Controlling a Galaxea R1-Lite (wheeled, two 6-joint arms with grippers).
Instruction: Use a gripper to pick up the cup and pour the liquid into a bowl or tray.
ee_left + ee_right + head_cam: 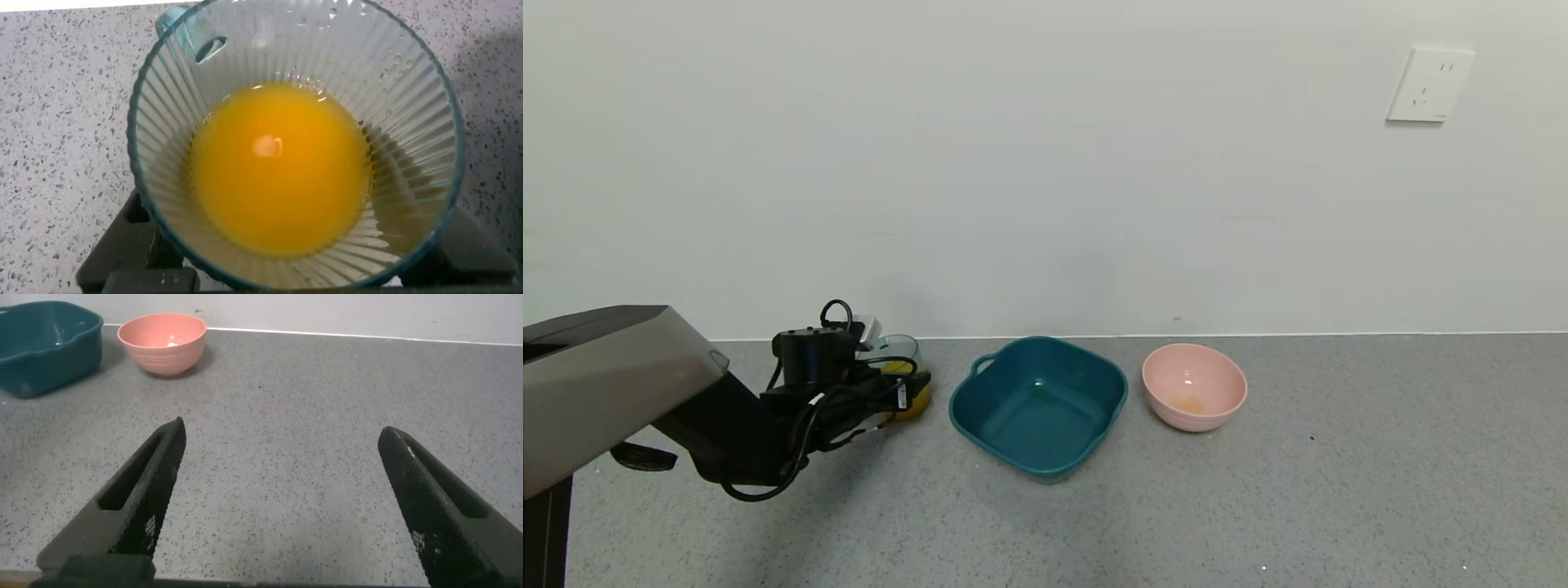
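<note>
the left gripper (pixel 907 390) reaches in low from the robot's left side, its black arm with grey housing stretched forward and slightly inward over the grey speckled table top. its black fingers (pixel 122 245) sit on either side of the cup (pixel 900 353), pinching it near the base; looped black cables and a cylindrical camera sit on top of the wrist. the cup stands upright close to the white wall (pixel 1045 163), and from the left wrist camera it fills the view, a ribbed translucent tumbler (pixel 294 139) seen from straight above, holding orange-yellow liquid (pixel 278 167) in its lower part. just to the right of the cup, apart from it, sits the dark teal basin (pixel 1039 405) with its small loop handle turned toward the cup. further right stands a smaller pink bowl (pixel 1194 386) with a little yellow residue at its bottom. the right gripper (pixel 282 498) hovers over bare table top well off to the right, its two black fingers spread wide with nothing between them.
</note>
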